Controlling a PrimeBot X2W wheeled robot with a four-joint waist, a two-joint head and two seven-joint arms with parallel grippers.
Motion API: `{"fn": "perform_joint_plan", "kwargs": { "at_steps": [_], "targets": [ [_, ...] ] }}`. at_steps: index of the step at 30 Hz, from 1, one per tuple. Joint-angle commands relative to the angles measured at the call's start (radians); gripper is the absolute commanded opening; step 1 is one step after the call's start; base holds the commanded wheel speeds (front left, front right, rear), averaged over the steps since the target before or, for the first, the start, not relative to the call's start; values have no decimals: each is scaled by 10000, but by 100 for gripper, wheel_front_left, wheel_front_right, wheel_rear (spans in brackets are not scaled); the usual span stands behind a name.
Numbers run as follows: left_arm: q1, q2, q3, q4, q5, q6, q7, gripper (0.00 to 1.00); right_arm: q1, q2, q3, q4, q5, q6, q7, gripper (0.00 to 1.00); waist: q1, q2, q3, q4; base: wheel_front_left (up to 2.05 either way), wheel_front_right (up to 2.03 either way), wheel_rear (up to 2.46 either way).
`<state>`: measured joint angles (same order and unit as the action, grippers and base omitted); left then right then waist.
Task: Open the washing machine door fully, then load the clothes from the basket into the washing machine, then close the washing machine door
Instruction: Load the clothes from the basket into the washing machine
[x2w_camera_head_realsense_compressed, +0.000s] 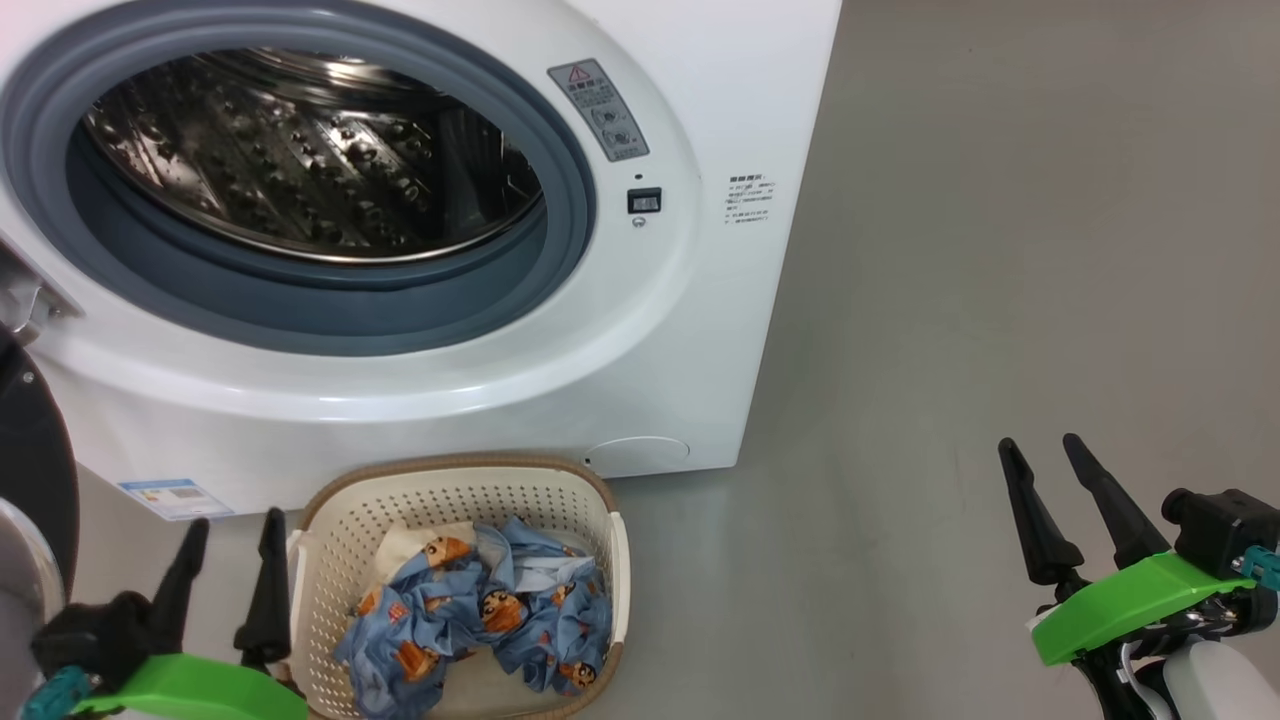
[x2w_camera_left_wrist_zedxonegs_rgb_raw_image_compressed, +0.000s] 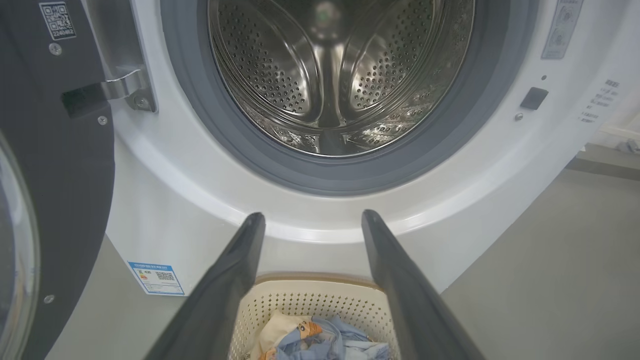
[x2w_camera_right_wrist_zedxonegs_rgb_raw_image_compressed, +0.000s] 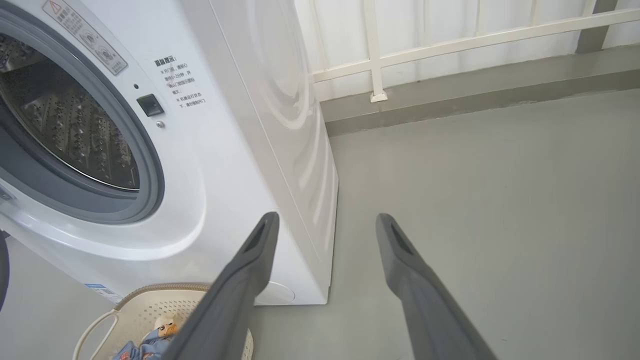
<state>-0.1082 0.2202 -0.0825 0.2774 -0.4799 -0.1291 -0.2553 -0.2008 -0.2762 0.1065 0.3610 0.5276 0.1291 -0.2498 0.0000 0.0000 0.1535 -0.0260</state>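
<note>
Loading pending: the clothes (x2w_camera_head_realsense_compressed: 480, 610), heaped in the basket (x2w_camera_head_realsense_compressed: 450, 466) on the floor (x2w_camera_head_realsense_compressed: 1000, 250) just before the washing machine (x2w_camera_head_realsense_compressed: 700, 330) front edge, are best pinched deep from above by the left gripper (x2w_camera_head_realsense_compressed: 237, 518), spread wide and empty beside the basket's left rim; right gripper (x2w_camera_head_realsense_compressed: 1040, 441) wide, empty, well apart.

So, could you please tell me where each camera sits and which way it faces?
Head view: on the head, looking forward and down at the washing machine, basket and clothes; open left gripper lower left, open right gripper lower right.
Left wrist view: on the left wrist, facing into the drum, washing machine door at left; own fingers below.
Right wrist view: on the right wrist, facing the machine's right corner, floor, railing; own fingers below.
All three share the drum and basket.
</note>
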Motion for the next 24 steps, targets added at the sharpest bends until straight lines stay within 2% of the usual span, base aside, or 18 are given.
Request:
{"fn": "perform_joint_plan", "kwargs": {
  "at_steps": [1,12,24],
  "targets": [
    [-197,183,324,-65,-115,-15,-65,100,-57,-92,225,-266,-155,16,-120,100,0,0,54,14,0,0,0],
    [-794,17,-813,1670,-482,-15,-65,100,-359,-71,508,-303,-396,16,-120,100,0,0,840,59,0,0,0],
    [-3310,403,-2897,4451,-1207,-15,-65,100,-1395,192,775,-581,-644,16,-120,100,0,0,2868,44,0,0,0]
  ]
}}
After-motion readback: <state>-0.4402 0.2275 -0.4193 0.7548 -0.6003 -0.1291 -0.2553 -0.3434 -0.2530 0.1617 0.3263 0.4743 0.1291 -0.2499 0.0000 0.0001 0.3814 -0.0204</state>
